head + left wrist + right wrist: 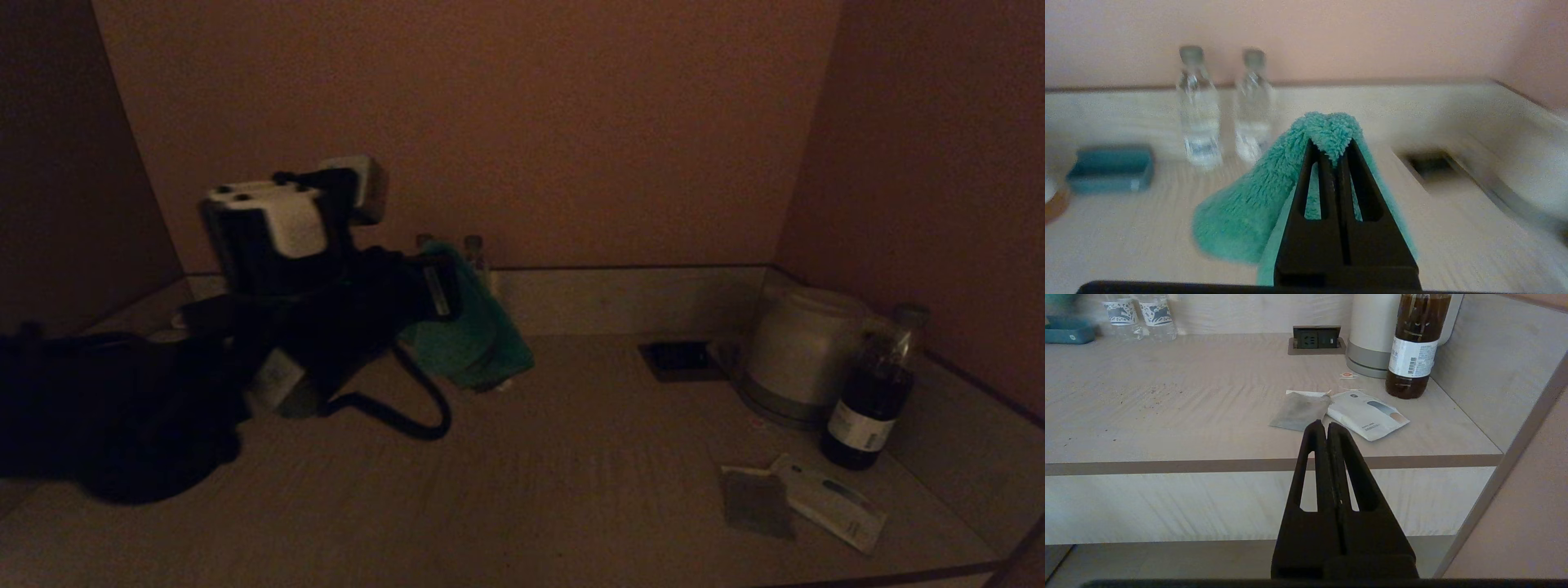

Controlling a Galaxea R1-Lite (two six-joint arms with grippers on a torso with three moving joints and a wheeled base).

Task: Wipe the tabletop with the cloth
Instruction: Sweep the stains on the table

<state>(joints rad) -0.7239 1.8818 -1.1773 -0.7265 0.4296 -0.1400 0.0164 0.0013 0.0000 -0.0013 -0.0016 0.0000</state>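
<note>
The tabletop (1167, 416) is a pale wood-grain counter set into a pink-walled alcove, with dark specks scattered over its left part in the right wrist view. At the back right stands a white kettle (800, 351), with a dark bottle (869, 392) just beside it and a recessed power socket (1314, 338) near its base. In front of them lie two flat sachets (1339, 412), one grey and one white, touching at their edges. The teal cloth (1274, 179) hangs from the left gripper (1333, 153), whose fingers are pinched tight on its top fold, over the left rear of the counter (its lower edge seems to reach the surface). Behind it stand two clear water bottles (1198, 110), with a small teal tray (1110, 169) nearby. The right gripper (1327, 430) sits in front of the counter edge, fingers pressed together on nothing.
</note>
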